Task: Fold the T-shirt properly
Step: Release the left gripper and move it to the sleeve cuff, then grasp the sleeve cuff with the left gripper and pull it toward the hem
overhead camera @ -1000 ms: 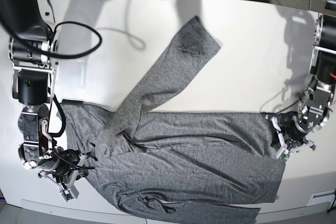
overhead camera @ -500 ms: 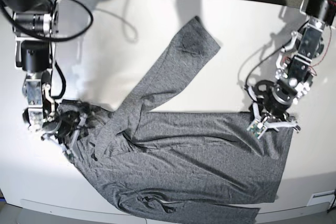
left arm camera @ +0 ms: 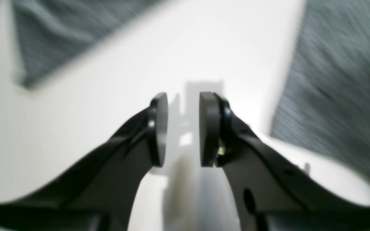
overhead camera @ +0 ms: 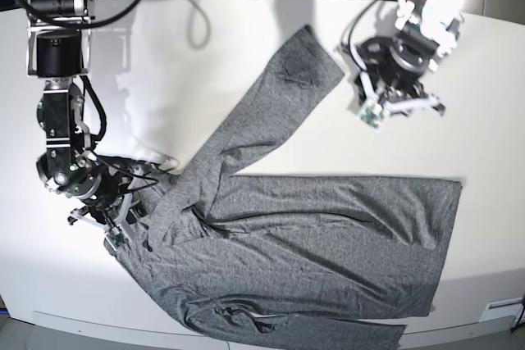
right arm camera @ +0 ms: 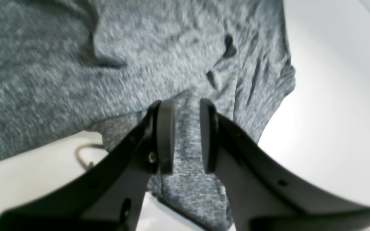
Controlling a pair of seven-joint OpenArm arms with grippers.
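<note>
My left gripper [overhead camera: 399, 106], jaws parted on nothing, is now hovering off the T-shirt's [overhead camera: 295, 243] sleeve end near the table's [overhead camera: 492, 120] far edge; right gripper [right arm camera: 186, 134], parted, is straddling cloth. Shirt lying lengthwise along the near edge, sleeve angling toward the far edge.

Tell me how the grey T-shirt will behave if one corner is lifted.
The T-shirt will probably droop limply: its thin knit lies flat and creased. It likely drags behind rather than rising whole, since it sprawls widely across the white table. The outstretched sleeve may trail or twist.
</note>
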